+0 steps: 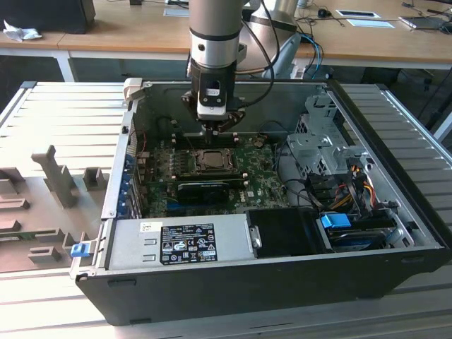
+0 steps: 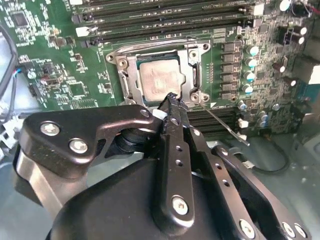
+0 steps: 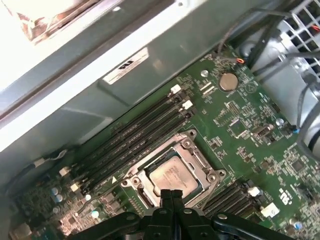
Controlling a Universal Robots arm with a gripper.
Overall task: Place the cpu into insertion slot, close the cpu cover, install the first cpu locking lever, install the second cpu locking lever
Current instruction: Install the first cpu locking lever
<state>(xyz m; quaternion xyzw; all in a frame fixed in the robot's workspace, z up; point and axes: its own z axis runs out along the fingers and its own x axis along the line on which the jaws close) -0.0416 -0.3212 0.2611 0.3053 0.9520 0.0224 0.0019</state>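
Observation:
The cpu [image 2: 161,80] lies flat in the insertion slot [image 2: 118,61] on the green motherboard, its pale metal face showing in both wrist views [image 3: 172,176]. The cpu cover [image 2: 131,85] lies down around it as a silver frame [image 3: 196,159]. My gripper [image 2: 169,100] is shut with nothing between its fingers, and its tips hang just above the socket's edge [image 3: 172,194]. A thin metal locking lever [image 2: 225,124] sticks out at an angle from one socket corner. In the exterior view the gripper [image 1: 214,131] stands over the socket [image 1: 212,161] inside the open computer case.
Black memory slots [image 3: 135,135] run along one side of the socket, and a row of capacitors [image 2: 250,70] along another. A long black card [image 1: 205,187], a silver power supply [image 1: 180,244] and a cable-filled drive cage [image 1: 332,176] crowd the case. Case walls [image 1: 120,176] enclose the board.

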